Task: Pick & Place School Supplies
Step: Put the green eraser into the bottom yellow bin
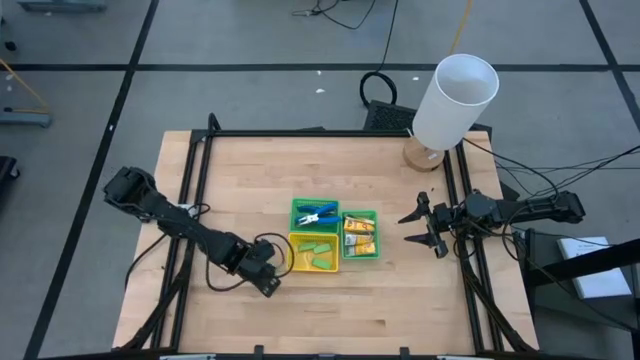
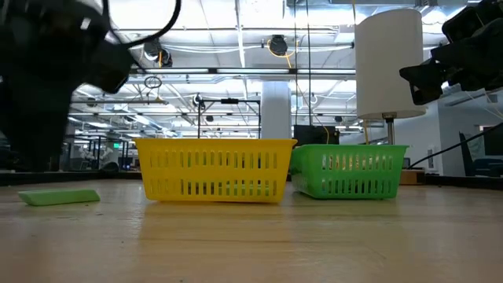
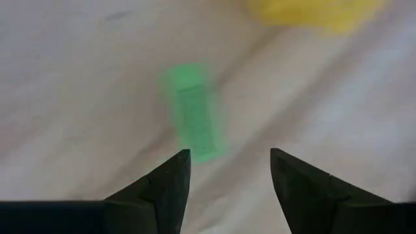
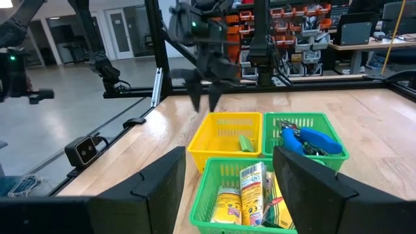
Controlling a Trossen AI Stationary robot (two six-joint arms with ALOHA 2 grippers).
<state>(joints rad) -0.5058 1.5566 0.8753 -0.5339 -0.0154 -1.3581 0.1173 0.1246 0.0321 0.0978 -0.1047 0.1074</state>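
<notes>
Three trays clustered mid-table in the high view: green tray (image 1: 300, 205) holding blue-handled pliers (image 1: 318, 213), handles toward the right arm's side; yellow tray (image 1: 296, 262) holding light-green sticks (image 1: 318, 250); second green tray (image 1: 374, 215) holding yellow-orange packets (image 1: 359, 237). Left gripper (image 1: 268, 280) just beside the yellow tray's outer corner. Right gripper (image 1: 425, 225) well apart from the trays, near the table's right edge, fingers spread and empty. White cylinder (image 1: 455, 100) at the far right corner.

Low view: one loose green stick (image 2: 59, 196) lying flat on the table (image 2: 251, 244), long axis across the picture, apart from the yellow tray, beneath the dark bulk of the left arm (image 2: 47, 71).

Left wrist view: fingers (image 3: 166, 185) spread, clamped on nothing; loose green stick on bare wood just ahead of the tips, untouched, long axis running away from the gripper, slightly slanted.

Right wrist view: fingers (image 4: 162, 182) likewise spread, empty. Packets lying flat, long axes running away from the gripper, dark print too small to read. One stick leaning in the yellow tray. Left gripper farther off, pointing down at the table.
</notes>
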